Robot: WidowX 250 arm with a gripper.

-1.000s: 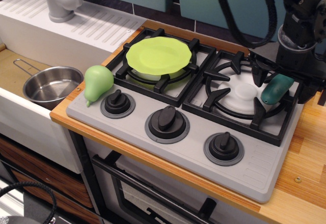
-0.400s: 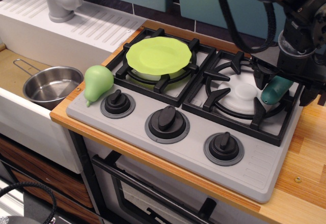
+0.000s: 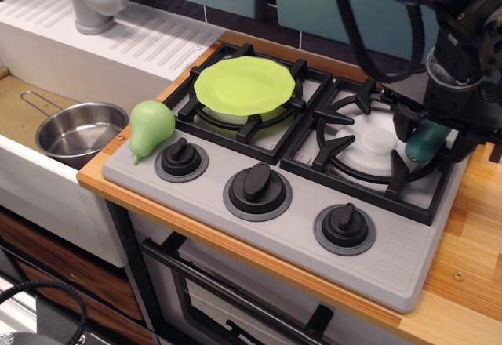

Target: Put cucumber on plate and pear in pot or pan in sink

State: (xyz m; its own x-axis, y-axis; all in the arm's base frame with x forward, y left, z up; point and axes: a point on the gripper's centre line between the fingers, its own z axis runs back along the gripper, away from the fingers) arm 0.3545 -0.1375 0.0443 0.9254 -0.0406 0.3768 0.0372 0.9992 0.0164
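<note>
The dark teal cucumber [image 3: 422, 147] lies on the right burner grate, its upper end hidden by my gripper [image 3: 431, 134]. The black fingers [image 3: 405, 122] stand on either side of the cucumber and press against it; it still rests on the grate. The lime-green plate [image 3: 245, 85] sits on the left burner. The pale green pear [image 3: 149, 128] stands at the stove's front left corner. The steel pot [image 3: 49, 128] sits empty in the sink [image 3: 20, 98] just left of the pear.
Black grates [image 3: 345, 153] rise above the grey stove top. Three black knobs [image 3: 256, 183] line the front. A grey faucet [image 3: 92, 0] and ribbed drainboard [image 3: 153, 39] stand at the back left. Wooden counter [image 3: 471, 266] lies right of the stove.
My gripper has stayed over the cucumber and its fingers have closed in from a wide spread onto the cucumber's sides. The cucumber, pear, plate and pot have stayed in place.
</note>
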